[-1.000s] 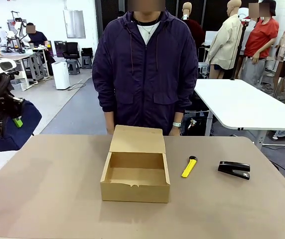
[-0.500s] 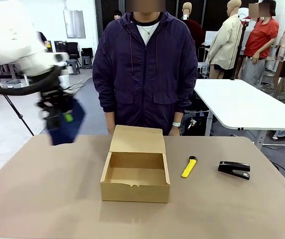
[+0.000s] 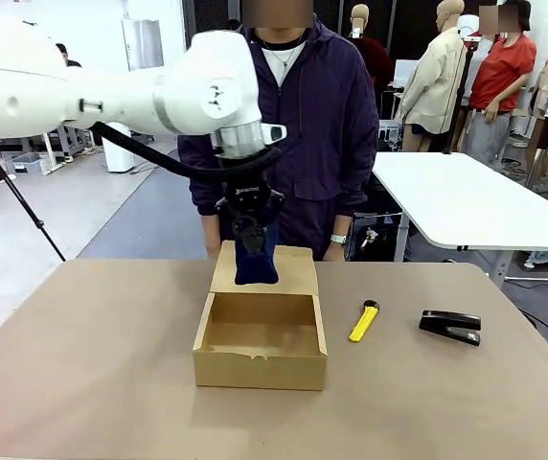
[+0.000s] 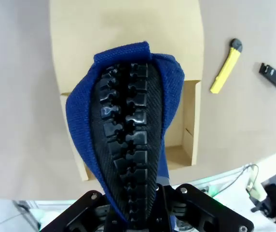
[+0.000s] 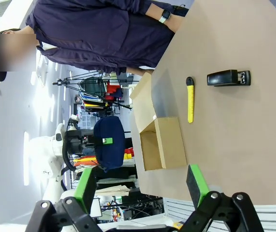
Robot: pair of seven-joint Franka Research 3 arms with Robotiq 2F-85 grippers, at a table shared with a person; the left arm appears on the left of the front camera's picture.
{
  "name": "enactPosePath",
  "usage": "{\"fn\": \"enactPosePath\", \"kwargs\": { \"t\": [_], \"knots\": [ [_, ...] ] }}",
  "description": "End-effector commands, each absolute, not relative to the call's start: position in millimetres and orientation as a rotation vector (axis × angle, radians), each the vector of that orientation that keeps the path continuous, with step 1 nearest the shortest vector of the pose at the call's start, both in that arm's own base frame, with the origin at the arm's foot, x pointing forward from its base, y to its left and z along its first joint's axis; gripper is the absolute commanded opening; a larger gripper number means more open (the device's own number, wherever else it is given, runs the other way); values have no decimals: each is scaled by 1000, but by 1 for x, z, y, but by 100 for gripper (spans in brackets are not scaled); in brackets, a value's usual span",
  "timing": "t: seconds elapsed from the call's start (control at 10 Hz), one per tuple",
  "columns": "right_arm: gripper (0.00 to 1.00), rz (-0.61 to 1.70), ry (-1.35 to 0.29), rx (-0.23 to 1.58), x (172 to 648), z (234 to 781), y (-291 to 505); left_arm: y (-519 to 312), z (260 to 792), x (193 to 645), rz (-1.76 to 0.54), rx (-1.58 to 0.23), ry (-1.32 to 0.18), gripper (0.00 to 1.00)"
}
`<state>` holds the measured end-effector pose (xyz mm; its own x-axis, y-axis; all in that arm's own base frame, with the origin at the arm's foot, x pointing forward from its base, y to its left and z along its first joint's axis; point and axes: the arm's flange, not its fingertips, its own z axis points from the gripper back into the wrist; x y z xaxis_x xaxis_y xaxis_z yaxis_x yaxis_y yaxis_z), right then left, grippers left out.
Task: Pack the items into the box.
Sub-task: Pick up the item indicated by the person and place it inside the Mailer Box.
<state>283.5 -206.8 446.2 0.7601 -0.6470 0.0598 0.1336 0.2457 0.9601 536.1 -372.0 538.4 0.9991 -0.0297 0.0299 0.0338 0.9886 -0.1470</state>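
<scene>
My left gripper (image 3: 253, 238) is shut on the dark navy pouch (image 3: 255, 263), which hangs upright just above the back edge of the open brown cardboard box (image 3: 260, 370). In the left wrist view the pouch (image 4: 128, 140) with its black ribbed strip covers my fingers; the box (image 4: 128, 29) lies beneath it. The yellow utility knife (image 3: 364, 321) and the black stapler (image 3: 450, 326) lie on the table right of the box. My right gripper (image 5: 143, 186) stands open and holds nothing, far from the box (image 5: 169, 142), knife (image 5: 190, 99) and stapler (image 5: 228, 78).
A person in a dark purple jacket (image 3: 279, 125) stands at the far table edge right behind the box, hands low behind its raised lid (image 3: 264, 268). The brown tabletop (image 3: 92, 364) is bare left of and in front of the box.
My left arm has swung from the far left of the table to above the box, carrying the pouch with it. Box, knife and stapler have not moved.
</scene>
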Motion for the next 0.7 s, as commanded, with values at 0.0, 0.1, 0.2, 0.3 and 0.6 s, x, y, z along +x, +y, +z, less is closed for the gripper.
{"fn": "enactPosePath", "kwargs": {
  "t": [0.0, 0.1, 0.2, 0.3, 0.6],
  "knots": [
    [100, -555, -516, 1230, 285, 449, -207, -355, 543, 533, 12, -175, -20, 0],
    [100, -555, -516, 1230, 285, 449, -207, -355, 543, 533, 12, -175, -20, 0],
    [100, -555, -516, 1230, 285, 449, -207, -355, 543, 533, 12, -175, -20, 0],
    [100, -555, -516, 1230, 285, 449, -207, -355, 543, 533, 12, -175, -20, 0],
    [100, -555, -516, 1230, 285, 449, -207, -366, 525, 542, -702, -320, 72, 0]
  ]
}}
